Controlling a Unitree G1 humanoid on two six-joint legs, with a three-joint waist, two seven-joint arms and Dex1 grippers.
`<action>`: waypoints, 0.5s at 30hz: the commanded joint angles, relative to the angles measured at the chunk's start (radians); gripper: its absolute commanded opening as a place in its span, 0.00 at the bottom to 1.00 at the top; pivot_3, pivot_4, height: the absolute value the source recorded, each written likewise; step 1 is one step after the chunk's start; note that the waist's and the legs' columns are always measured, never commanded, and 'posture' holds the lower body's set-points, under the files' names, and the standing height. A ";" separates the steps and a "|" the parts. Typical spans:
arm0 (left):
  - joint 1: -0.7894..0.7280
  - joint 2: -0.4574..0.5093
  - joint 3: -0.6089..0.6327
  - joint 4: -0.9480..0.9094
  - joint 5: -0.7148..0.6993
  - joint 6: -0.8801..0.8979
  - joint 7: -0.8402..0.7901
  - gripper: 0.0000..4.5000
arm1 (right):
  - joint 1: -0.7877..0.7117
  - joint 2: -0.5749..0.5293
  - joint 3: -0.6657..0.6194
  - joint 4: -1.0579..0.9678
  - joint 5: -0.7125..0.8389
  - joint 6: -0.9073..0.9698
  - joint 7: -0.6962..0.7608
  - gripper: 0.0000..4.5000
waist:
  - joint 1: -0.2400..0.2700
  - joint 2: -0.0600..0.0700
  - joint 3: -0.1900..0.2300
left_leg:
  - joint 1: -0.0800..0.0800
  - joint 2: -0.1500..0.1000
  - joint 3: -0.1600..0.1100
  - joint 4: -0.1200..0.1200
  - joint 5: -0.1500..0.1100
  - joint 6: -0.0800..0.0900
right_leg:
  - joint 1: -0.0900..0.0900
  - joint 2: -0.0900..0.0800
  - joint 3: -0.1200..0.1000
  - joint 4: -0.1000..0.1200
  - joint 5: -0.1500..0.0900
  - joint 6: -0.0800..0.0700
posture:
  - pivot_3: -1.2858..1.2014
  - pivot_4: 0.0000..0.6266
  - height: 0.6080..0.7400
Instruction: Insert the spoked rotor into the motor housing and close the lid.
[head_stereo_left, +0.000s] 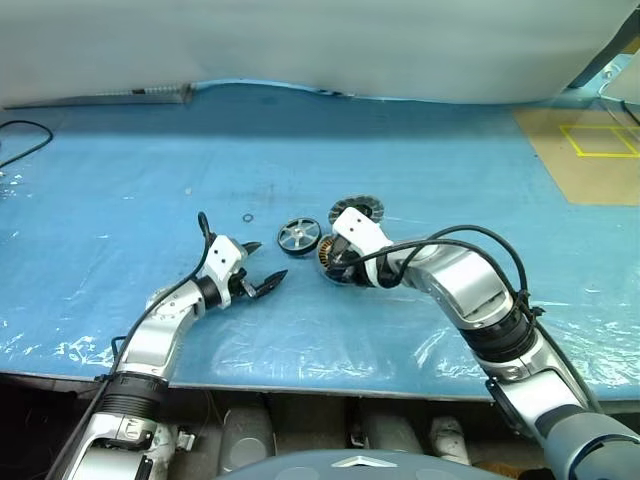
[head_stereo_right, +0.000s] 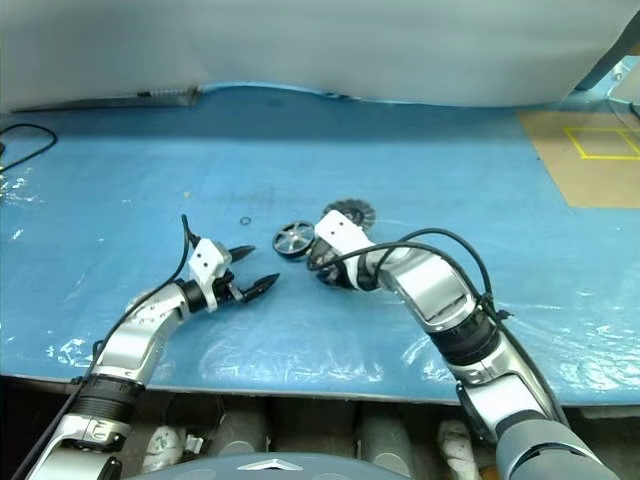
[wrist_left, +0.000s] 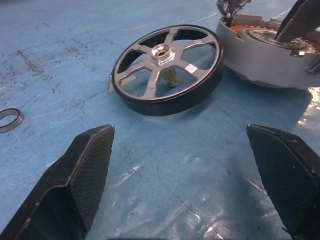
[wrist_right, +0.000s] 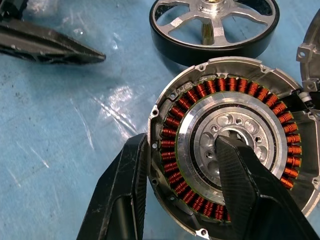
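Note:
The spoked rotor (head_stereo_left: 299, 236), silver with a dark rim, lies tilted on the blue sheet near the middle. Just right of it sits the motor housing (wrist_right: 175, 125) with its ring of orange-copper windings. My right gripper (head_stereo_left: 345, 262) points down at it. One finger presses on the outer rim (wrist_right: 125, 195) and the other rests on the metal centre (wrist_right: 245, 185), so the grip is across the winding ring. The ribbed lid (head_stereo_left: 362, 208) lies just behind the housing. My left gripper (head_stereo_left: 262, 268) hovers open to the left of the rotor, pointing at it with nothing between its fingers (wrist_left: 95, 150).
A small metal ring (head_stereo_left: 247, 217) lies on the sheet left of the rotor. A black cable (head_stereo_left: 20, 135) curls at the far left. A tan board with a yellow square (head_stereo_left: 590, 150) sits at the back right. The table's front edge (head_stereo_left: 300, 380) runs below both arms.

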 joint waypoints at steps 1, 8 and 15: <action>0.000 0.009 0.015 -0.035 -0.010 -0.005 0.003 1.00 | 0.000 0.026 0.045 0.038 0.007 -0.028 -0.008 0.38 | 0.000 0.000 0.000 | 0.000 0.000 0.000 0.000 0.000 0.000 | 0.000 0.000 0.000 0.000 0.000 0.000 | 0.52 0.24 1.00; -0.001 0.006 0.011 -0.034 -0.009 -0.006 0.003 1.00 | -0.010 0.046 0.061 0.072 -0.005 -0.062 -0.023 0.38 | 0.000 0.000 0.000 | 0.000 0.000 0.000 0.000 0.000 0.000 | 0.000 0.000 0.000 0.000 0.000 0.000 | 0.52 0.24 1.00; 0.000 0.005 0.010 -0.036 -0.009 -0.004 0.003 1.00 | -0.034 0.021 -0.001 -0.007 0.040 -0.024 0.005 0.38 | 0.002 0.000 0.000 | -0.001 -0.001 0.000 0.000 0.000 0.000 | -0.001 0.000 0.001 0.000 0.000 0.000 | 0.52 0.24 1.00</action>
